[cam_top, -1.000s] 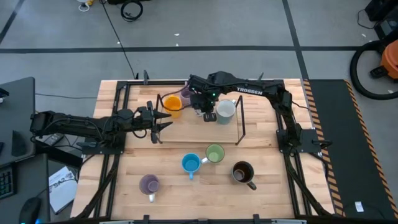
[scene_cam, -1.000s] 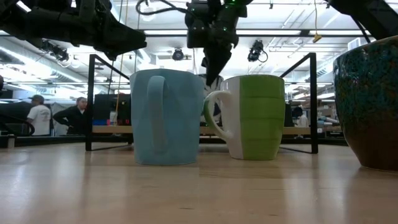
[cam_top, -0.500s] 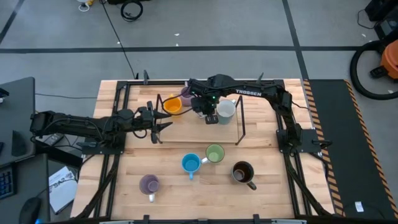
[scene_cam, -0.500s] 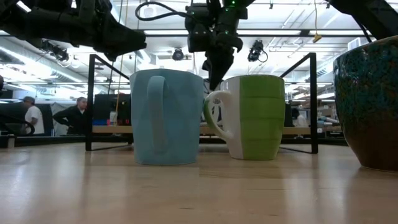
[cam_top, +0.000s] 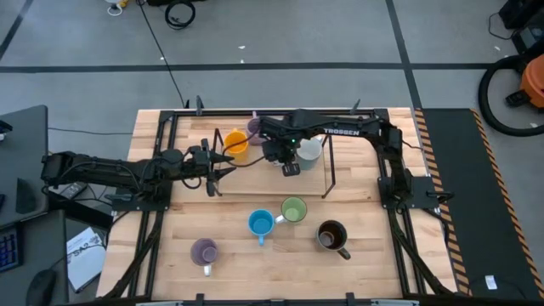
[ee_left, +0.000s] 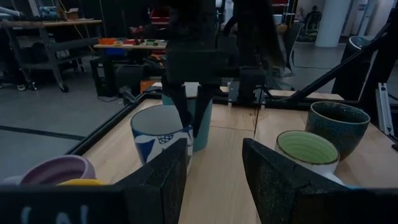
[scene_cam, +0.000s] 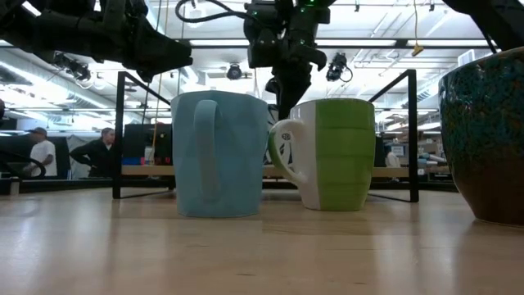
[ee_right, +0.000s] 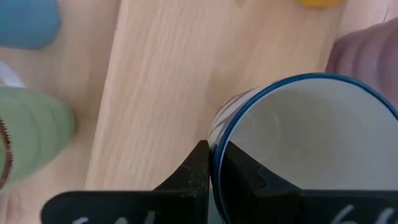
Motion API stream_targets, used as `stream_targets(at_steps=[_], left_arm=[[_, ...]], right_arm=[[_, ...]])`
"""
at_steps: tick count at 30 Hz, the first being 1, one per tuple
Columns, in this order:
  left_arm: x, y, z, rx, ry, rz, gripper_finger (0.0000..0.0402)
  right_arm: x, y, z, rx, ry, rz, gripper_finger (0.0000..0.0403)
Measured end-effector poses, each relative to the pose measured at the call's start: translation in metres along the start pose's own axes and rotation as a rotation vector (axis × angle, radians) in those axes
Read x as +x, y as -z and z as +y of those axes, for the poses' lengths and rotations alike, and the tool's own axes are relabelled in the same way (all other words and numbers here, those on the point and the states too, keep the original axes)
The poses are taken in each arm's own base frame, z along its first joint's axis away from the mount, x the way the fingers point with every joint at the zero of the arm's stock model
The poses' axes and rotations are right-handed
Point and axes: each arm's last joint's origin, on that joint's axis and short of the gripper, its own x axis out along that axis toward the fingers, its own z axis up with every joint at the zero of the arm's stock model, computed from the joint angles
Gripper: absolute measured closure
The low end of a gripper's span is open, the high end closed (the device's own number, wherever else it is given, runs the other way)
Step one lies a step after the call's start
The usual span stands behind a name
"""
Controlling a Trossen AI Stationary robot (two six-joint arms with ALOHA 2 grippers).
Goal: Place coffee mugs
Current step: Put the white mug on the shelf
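My right gripper [cam_top: 290, 161] is shut on the patterned white mug [cam_top: 309, 149] inside the black wire rack [cam_top: 328, 170] at the table's far middle. An orange mug [cam_top: 236, 143] and a purple mug [cam_top: 254, 129] stand just left of it. My left gripper [cam_top: 226, 166] hovers open left of the rack, pointing at the held mug [ee_left: 159, 132]. The blue mug [cam_top: 260, 223], green mug [cam_top: 294, 209], dark brown mug [cam_top: 331, 235] and a lavender mug [cam_top: 204, 252] stand upright on the near half of the table. My right gripper pinches the patterned mug's blue-edged rim [ee_right: 213, 134] on its near side, one finger inside the mug and one outside. The fingers come from above, pointing down. The mug stays upright below them; whether its base touches the table I cannot tell.
The rack's thin black bars [scene_cam: 119, 135] frame the far middle of the table around the held mug. Bare wood lies between the rack and the near mugs. People stand in the room beyond [scene_cam: 102, 152].
My right gripper has carried the patterned mug slightly down and toward the table's near side inside the rack; in the low view the mug's pattern now shows through the green mug's handle. The left arm has kept still.
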Motion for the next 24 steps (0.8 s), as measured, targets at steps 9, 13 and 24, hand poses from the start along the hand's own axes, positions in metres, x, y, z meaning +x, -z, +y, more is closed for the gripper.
stream_targets(at_steps=[9,13,24], left_arm=[[0.0000,-0.0008,0.0000,-0.001,0.000,-0.009,0.0239],[0.0000,-0.0002,0.0000,0.000,0.000,-0.002,0.0239],[0.0000,0.0000,0.0000,-0.007,0.000,0.000,0.0239]], right_arm=[[-0.0006,0.0018,0.0001,-0.014,0.024,-0.004,0.0371],[-0.0006,0.0025,0.0004,-0.012,0.021,0.002,0.0372],[-0.0004,0.0018,0.0030,-0.018,0.018,0.006,0.0372]])
